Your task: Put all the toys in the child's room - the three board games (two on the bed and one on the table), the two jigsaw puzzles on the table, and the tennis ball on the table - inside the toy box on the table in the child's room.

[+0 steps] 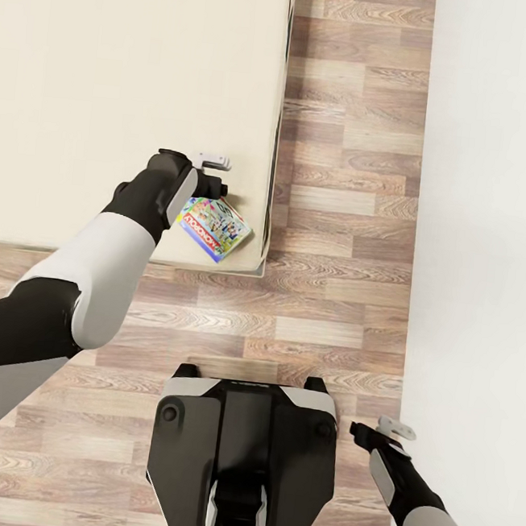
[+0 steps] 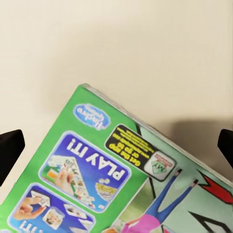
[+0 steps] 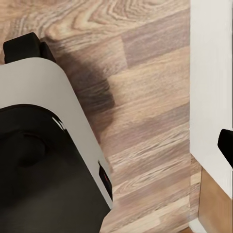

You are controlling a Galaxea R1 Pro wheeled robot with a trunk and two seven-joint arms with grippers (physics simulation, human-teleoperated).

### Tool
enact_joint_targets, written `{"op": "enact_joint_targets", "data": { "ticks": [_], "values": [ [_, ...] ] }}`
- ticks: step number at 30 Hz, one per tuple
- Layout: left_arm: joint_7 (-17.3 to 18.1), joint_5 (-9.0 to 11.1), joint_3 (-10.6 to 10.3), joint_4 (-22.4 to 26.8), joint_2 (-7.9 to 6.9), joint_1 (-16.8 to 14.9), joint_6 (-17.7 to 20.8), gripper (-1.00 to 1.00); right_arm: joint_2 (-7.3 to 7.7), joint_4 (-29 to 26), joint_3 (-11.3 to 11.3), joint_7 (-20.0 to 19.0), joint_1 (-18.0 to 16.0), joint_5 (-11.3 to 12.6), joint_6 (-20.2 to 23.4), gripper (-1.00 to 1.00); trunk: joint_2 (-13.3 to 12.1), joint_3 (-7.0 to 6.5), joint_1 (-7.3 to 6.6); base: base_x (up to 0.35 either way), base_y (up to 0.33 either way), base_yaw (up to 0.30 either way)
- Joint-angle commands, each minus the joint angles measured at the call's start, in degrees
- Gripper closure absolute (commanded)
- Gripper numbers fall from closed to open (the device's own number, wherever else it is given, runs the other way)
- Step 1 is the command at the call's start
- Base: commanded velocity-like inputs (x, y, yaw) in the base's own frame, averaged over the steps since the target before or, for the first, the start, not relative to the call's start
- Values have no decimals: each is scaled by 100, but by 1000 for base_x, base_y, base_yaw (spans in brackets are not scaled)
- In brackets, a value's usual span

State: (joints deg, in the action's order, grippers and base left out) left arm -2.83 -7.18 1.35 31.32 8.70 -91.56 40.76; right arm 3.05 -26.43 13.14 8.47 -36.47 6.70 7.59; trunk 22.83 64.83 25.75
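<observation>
With jaws spread wide, the left gripper (image 1: pixel 217 174) hovers over 1 board game (image 1: pixel 214 226) lying near the bed's (image 1: pixel 112 77) front right corner, poised to grasp; the right gripper (image 1: pixel 391 432) idles, state unclear.

board games: 1 (image 1: pixel 215 226) | beds: 1 (image 1: pixel 112 77) | robot arms: 2 | walls: 1 (image 1: pixel 496 198)

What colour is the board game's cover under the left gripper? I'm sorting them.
Bright green with blue panels; clearest in the left wrist view: board game.
</observation>
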Motion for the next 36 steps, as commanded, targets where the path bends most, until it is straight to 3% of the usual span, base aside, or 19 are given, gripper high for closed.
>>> {"op": "enact_joint_targets", "data": {
  "ticks": [1,36],
  "values": [
    [10,-47,14,5,4,-1,24,-100,8,-12,-10,22,1,60,25,-100,9,5,3,-53,0,0],
    [2,-47,14,-8,2,14,-43,-100,38,-12,-13,23,0,60,23,-100,9,5,3,-77,0,0]
  ]
}}
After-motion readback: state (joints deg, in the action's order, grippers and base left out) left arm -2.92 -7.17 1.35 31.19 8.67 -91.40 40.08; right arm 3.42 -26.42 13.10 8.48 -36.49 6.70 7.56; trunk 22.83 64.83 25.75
